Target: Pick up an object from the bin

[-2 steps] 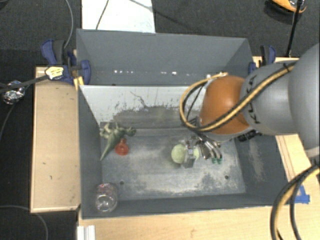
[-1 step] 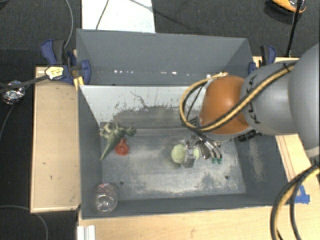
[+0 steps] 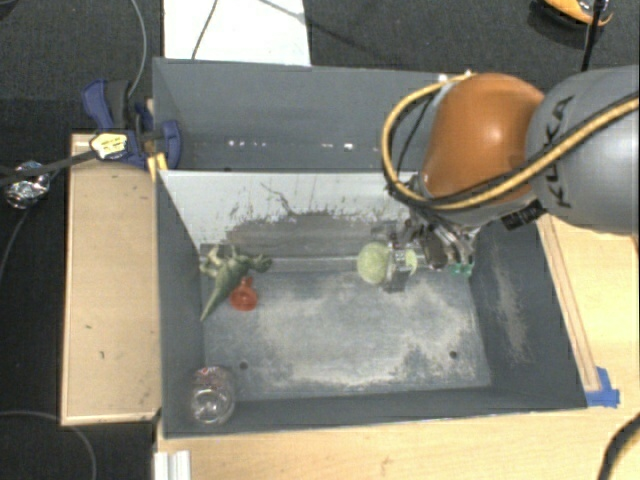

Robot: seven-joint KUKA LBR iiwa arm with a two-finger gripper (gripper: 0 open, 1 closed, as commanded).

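Note:
A pale green ball (image 3: 372,264) lies near the back wall of the bin, right of the middle. My gripper (image 3: 408,256) hangs low right beside it, touching or almost touching its right side. Whether the ball is gripped I cannot tell. A small bright green bit (image 3: 461,267) shows just right of the gripper.
A green toy dinosaur (image 3: 226,273) lies at the bin's left side with a small red thing (image 3: 243,296) against it. A clear round cup (image 3: 211,395) sits in the front left corner. The arm with its orange cover reaches in from the right.

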